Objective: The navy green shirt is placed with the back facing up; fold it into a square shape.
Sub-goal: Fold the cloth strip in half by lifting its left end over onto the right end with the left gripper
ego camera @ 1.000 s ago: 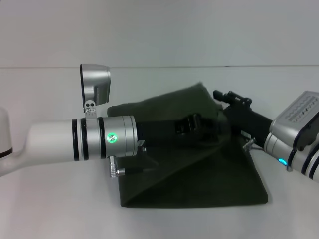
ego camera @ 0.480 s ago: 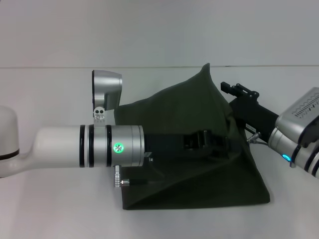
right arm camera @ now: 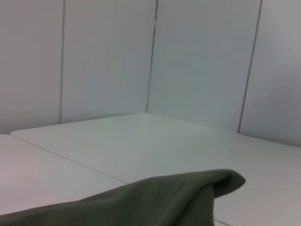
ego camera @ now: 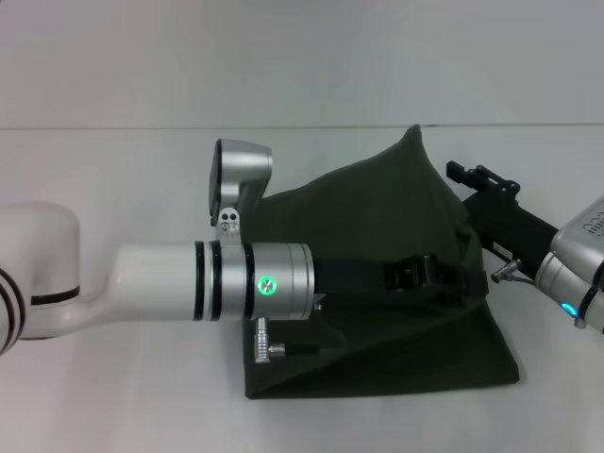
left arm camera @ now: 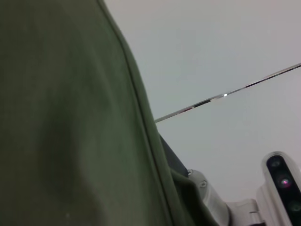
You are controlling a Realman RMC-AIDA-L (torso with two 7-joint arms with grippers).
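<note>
The navy green shirt (ego camera: 377, 217) lies on the white table (ego camera: 113, 396), plain side up, with its right part lifted into a tent that peaks at the far right. My left gripper (ego camera: 451, 277) reaches in from the left across the shirt, its black fingers shut on the raised cloth near the right edge. Coming in from the right, my right gripper (ego camera: 464, 193) is open beside the cloth just below the peak. Cloth of the shirt (left arm camera: 70, 117) fills most of the left wrist view. A raised corner of the shirt (right arm camera: 178, 193) shows low in the right wrist view.
The left arm's white and silver forearm (ego camera: 217, 283) crosses the shirt's left half. The right arm's wrist camera (left arm camera: 282, 181) shows close by in the left wrist view. A pale wall (ego camera: 302, 57) stands behind the table's far edge.
Both grippers have moved to the right, the left one taking the cloth with it. The tent of cloth has grown taller and its peak has shifted right.
</note>
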